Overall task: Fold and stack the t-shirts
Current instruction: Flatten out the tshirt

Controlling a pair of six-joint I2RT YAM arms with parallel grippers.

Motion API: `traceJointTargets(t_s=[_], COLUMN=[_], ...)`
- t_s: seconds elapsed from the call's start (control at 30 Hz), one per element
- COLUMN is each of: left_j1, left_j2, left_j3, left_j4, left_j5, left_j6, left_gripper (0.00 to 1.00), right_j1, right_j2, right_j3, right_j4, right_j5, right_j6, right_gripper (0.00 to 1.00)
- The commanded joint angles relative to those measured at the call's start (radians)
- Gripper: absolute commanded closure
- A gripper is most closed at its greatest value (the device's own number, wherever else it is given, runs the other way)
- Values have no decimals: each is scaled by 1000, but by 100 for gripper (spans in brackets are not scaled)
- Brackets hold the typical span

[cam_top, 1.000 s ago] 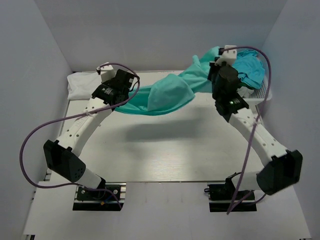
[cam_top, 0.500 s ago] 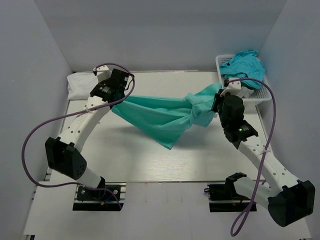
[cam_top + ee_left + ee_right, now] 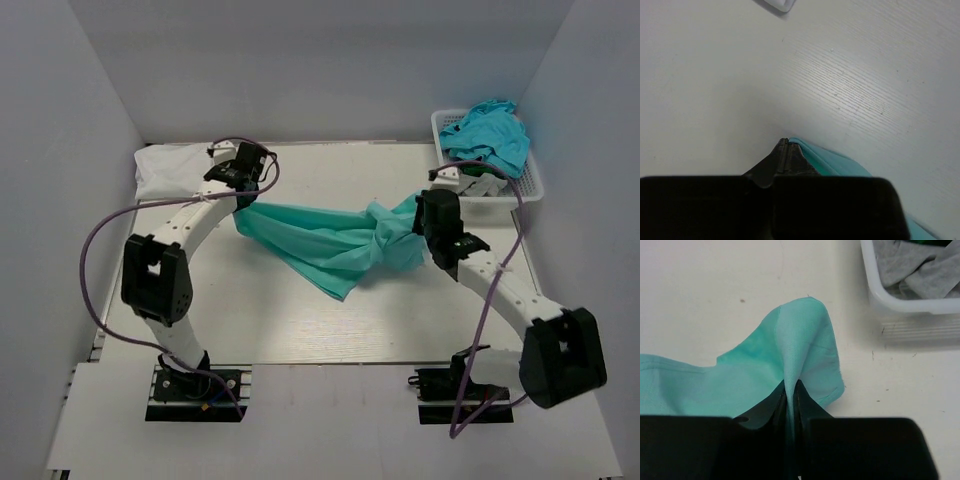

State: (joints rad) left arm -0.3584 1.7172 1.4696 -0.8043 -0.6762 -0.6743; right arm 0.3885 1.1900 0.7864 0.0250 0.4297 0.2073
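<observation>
Basket (image 3: 528, 190) at far right — turquoise t-shirts (image 3: 488, 135) inside, perhaps several

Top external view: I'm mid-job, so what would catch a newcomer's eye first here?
The mint-green t-shirt stands out first. It is strung across the middle of the table, twisted and bunched, with its ends pinched by the left gripper and the right gripper. Next come the white basket at the back right, heaped with turquoise t-shirts, and a white t-shirt lying at the back left.
</observation>
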Motion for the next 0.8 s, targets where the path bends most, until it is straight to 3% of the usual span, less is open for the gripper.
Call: traceJointTargets(t_s=[0.0, 0.07, 0.13, 0.17, 0.2, 0.23, 0.27, 0.3, 0.4, 0.5, 0.77], left_j1=[39, 51, 61, 73, 73, 84, 84, 93, 93, 69, -23], left_j2=[86, 177, 241, 274, 339, 369, 396, 419, 426, 317, -24], left_j3=[50, 83, 152, 181, 248, 288, 331, 413, 457, 359, -87], left_j4=[85, 97, 109, 109, 79, 56, 25, -40, -72, -33, 200], left_j5=[16, 36, 58, 58, 70, 70, 82, 83, 93, 142, 616], left_j6=[65, 74, 97, 97, 111, 111, 111, 120, 151, 196, 249], left_gripper=[100, 99, 83, 72, 57, 32, 24, 18, 0, 0, 0], right_j1=[-17, -25, -30, -34, -34, -36, -34, -33, -25, -25, 24], right_j2=[131, 190, 316, 380, 438, 465, 509, 543, 562, 540, 479], right_j3=[54, 105, 196, 226, 320, 353, 388, 451, 552, 586, 468], right_j4=[64, 66, 37, 21, -23, -93, -124, -178, -276, -324, -244], right_j5=[26, 30, 41, 53, 57, 57, 47, 37, -3, -93, -327], right_j6=[9, 6, 1, -3, -3, -3, 0, 0, -11, -46, -203], right_gripper=[86, 86, 76, 41, 26, 16, 10, 10, 10, 10, 10])
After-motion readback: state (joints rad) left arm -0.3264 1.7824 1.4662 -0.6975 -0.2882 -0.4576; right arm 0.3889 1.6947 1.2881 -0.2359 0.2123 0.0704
